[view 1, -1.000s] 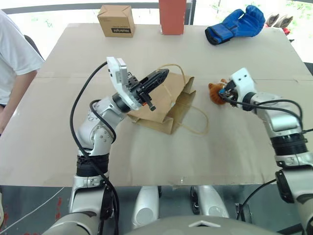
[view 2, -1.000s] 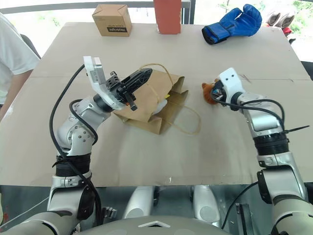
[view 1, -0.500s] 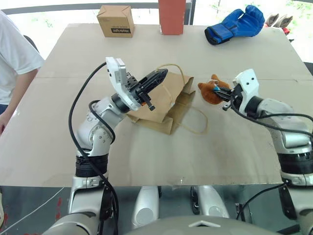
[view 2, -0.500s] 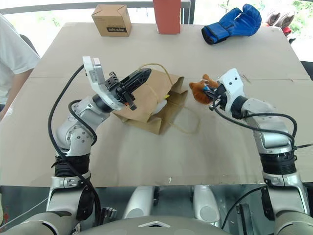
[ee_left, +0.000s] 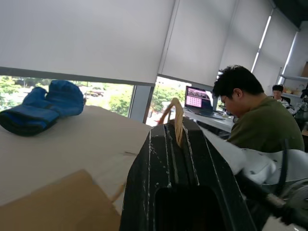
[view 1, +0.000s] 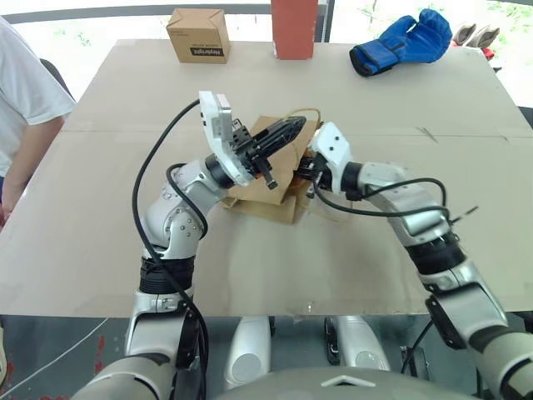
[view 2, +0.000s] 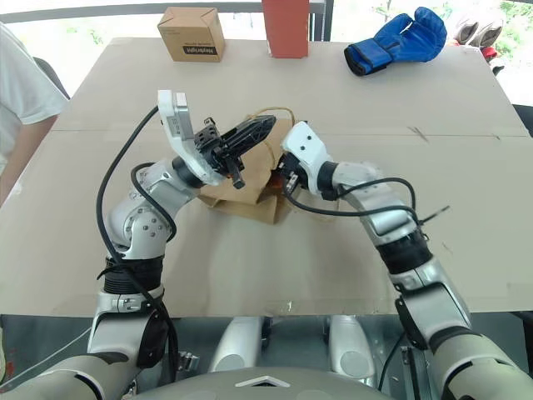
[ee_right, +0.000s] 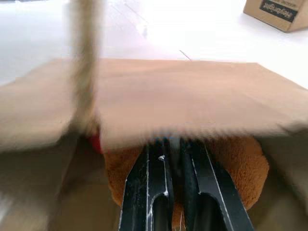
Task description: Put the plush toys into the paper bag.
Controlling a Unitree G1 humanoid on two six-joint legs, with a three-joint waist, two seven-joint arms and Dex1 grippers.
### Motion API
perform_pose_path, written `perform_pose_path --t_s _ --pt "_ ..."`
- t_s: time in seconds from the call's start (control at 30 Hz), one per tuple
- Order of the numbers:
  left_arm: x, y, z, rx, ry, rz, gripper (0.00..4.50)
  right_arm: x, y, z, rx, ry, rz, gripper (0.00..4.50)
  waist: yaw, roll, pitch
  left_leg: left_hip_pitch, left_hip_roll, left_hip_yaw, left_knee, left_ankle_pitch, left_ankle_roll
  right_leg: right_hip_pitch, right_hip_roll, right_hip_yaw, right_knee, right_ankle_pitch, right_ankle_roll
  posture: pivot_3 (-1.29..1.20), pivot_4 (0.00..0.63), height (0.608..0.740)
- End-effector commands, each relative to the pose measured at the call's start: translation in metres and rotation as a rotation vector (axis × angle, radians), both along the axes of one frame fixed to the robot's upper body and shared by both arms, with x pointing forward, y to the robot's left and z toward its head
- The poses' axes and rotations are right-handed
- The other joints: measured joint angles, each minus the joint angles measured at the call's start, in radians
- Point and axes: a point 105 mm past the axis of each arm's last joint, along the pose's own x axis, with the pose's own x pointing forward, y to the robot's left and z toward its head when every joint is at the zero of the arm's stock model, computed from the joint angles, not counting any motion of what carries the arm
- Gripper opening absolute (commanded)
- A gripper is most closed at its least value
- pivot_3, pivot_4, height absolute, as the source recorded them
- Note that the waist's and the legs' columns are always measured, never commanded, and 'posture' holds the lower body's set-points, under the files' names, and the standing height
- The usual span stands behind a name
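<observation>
Pale cardboard-covered worktop beside bright windows.

Right gripper: jaws clenched on the brown bear toy, pushed in at the mouth of the paper bag, under its upper flap. Bear fuzzy and rounded, bulging on either side of the black fingers. A spot of red just beside it within the mouth; what it belongs to, cannot tell.

Left gripper: jaws pinched tight on a thin tan loop handle, holding the upper side of the bag raised. Bag of plain brown kraft paper, creased, lying on its side mid-worktop.

Further back: small brown cardboard box, square-edged and printed; red upright block; padded blue boxing glove. At the left edge, a person's white sleeve.
</observation>
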Motion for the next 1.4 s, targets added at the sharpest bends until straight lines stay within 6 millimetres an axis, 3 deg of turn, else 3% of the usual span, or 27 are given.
perform_pose_path --t_s 0.03,0.23,0.3,0.43,0.57,0.73,1.0,1.1,1.27,1.4 --pt "-0.010 -0.002 0.012 -0.019 -0.054 -0.016 0.00 0.002 0.007 0.002 0.068 0.035 0.053 0.63 0.002 0.000 0.000 0.000 0.000 0.000 0.000 0.000 0.000 0.000 0.000 0.000 0.000 0.000 0.000 0.00 0.150 0.740" --pt "-0.004 0.016 0.011 -0.036 -0.036 0.063 0.00 -0.002 -0.003 -0.008 0.059 0.020 0.020 3.34 0.000 0.000 0.000 0.000 0.000 0.000 0.000 0.000 0.000 0.000 0.000 0.000 0.001 0.000 0.000 0.00 0.150 0.740" --pt "-0.002 0.020 0.011 -0.042 -0.033 0.084 0.00 -0.007 -0.010 -0.009 0.074 0.031 0.002 3.34 0.002 0.000 0.000 0.000 0.000 0.000 0.000 0.000 0.000 0.000 0.000 0.000 0.001 0.000 0.000 0.00 0.150 0.740" --pt "0.000 0.031 0.022 -0.086 -0.056 0.106 0.00 -0.024 -0.048 0.002 0.177 0.099 -0.135 3.34 0.006 0.000 0.000 0.000 0.000 0.000 0.000 0.000 0.000 0.000 0.000 -0.001 0.000 0.000 0.000 0.00 0.150 0.740" --pt "-0.004 0.037 0.035 -0.104 -0.087 0.084 0.00 -0.030 -0.073 0.004 0.198 0.156 -0.231 3.34 0.001 0.000 0.000 0.000 0.000 0.000 0.000 0.000 0.000 0.000 0.000 -0.001 0.000 0.000 0.000 0.00 0.150 0.740" --pt "-0.007 0.036 0.040 -0.079 -0.112 0.049 0.00 -0.005 -0.108 -0.032 0.106 0.330 -0.455 3.34 0.000 0.000 0.000 0.001 0.000 0.000 0.000 0.000 0.000 0.000 0.000 0.000 0.000 -0.002 -0.003 0.00 0.150 0.740" --pt "-0.004 0.043 0.057 -0.121 -0.161 0.085 0.00 -0.001 -0.084 -0.053 0.171 0.537 -0.311 3.34 -0.003 0.000 0.000 0.000 0.000 0.000 0.000 0.000 0.000 0.000 0.000 0.000 0.000 0.000 0.000 0.00 0.150 0.740" --pt "-0.005 0.047 0.059 -0.132 -0.170 0.114 0.00 -0.001 -0.074 -0.055 0.183 0.548 -0.266 2.44 -0.006 0.000 0.000 0.001 0.000 0.000 0.000 0.000 0.000 0.000 0.000 0.000 0.000 0.000 0.000 0.00 0.150 0.740" --pt "-0.007 0.050 0.057 -0.137 -0.166 0.136 0.00 -0.009 -0.065 -0.053 0.215 0.563 -0.202 0.03 -0.007 0.000 0.000 0.000 0.000 0.000 0.000 0.000 0.000 0.000 0.000 0.000 0.001 0.000 0.000 0.00 0.150 0.740" --pt "-0.006 0.051 0.054 -0.130 -0.161 0.147 0.00 -0.011 -0.062 -0.036 0.338 0.555 -0.161 0.03 -0.003 0.000 0.000 0.000 0.000 0.000 0.000 0.000 0.000 0.000 0.000 0.000 0.001 0.000 0.000 0.00 0.150 0.740"
